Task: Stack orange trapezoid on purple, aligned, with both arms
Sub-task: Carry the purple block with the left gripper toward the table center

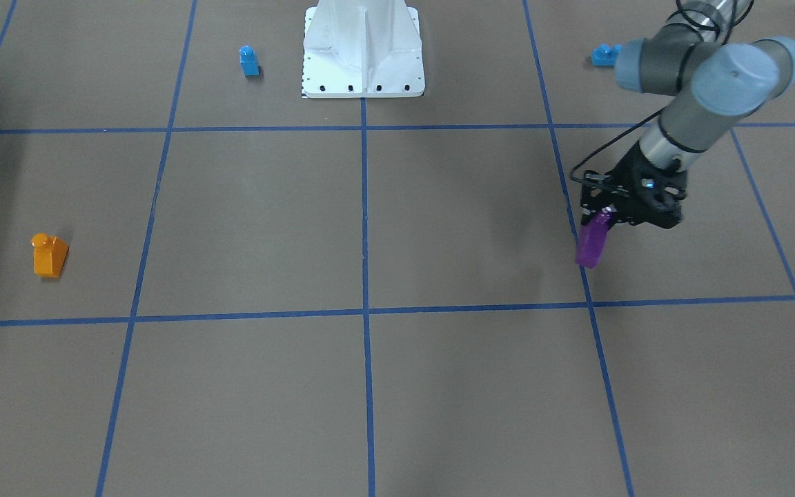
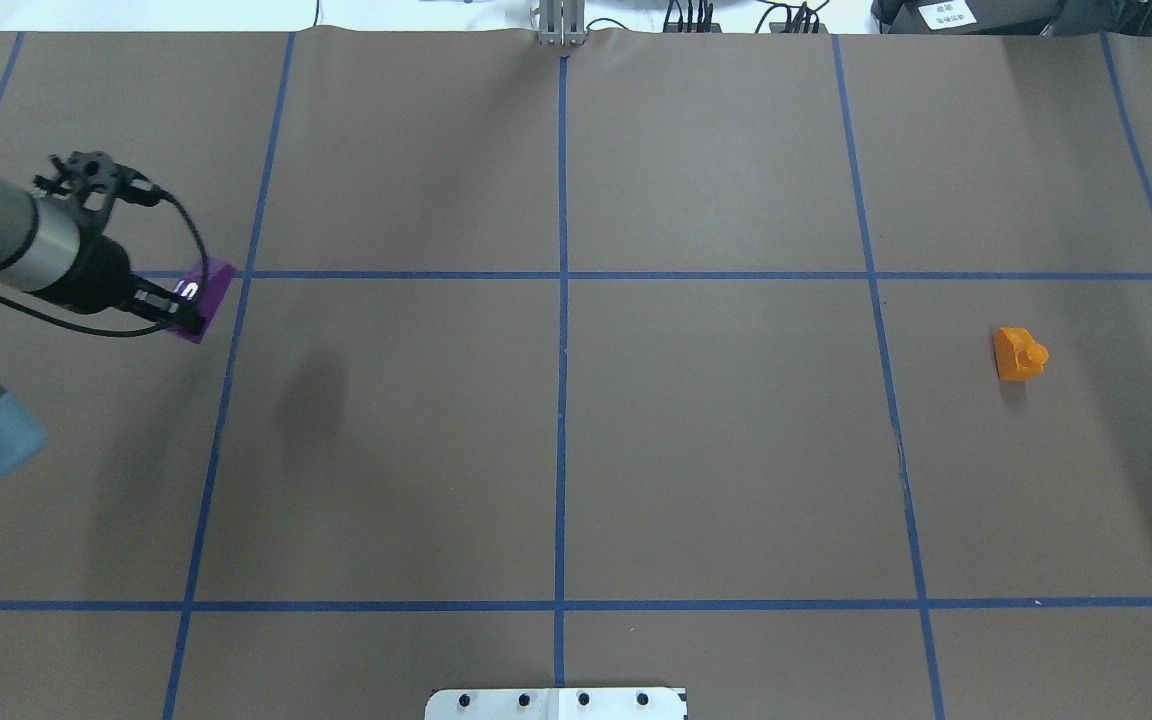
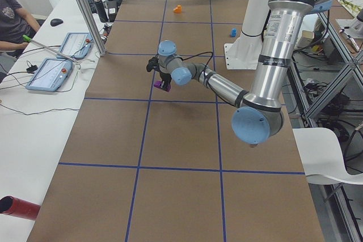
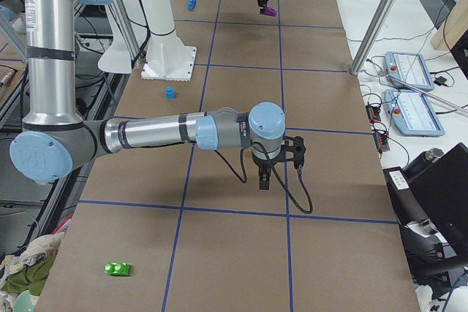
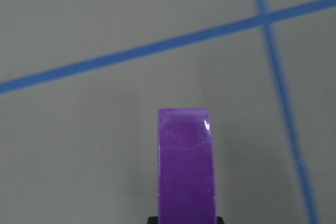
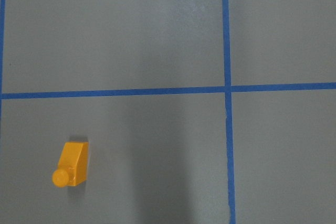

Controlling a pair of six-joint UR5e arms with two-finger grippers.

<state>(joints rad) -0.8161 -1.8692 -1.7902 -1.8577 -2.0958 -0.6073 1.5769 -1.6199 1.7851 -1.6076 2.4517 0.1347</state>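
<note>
Brown paper bench [image 1: 370, 386], blue tape grid. Left arm [image 1: 708, 103] has its jaws clamped on the purple [image 1: 592, 241], which hangs below them, off the bench near a tape line on the robot's left side. Orange trapezoid [image 1: 49, 257] sits alone on the bench, far over on the robot's right, well apart from the purple. Step in hand, as I judge it, is carrying the purple to a set-down spot. It should land flat, stud up, edges square to a tape line, where the right arm [image 4: 161, 133] can reach. Overhead view shows the block's shadow offset from it, so it is airborne; the left wrist view shows only a glossy face, no stud. Right arm appears only in the exterior right view, its jaws empty, but I cannot tell whether they are open or closed.
</note>
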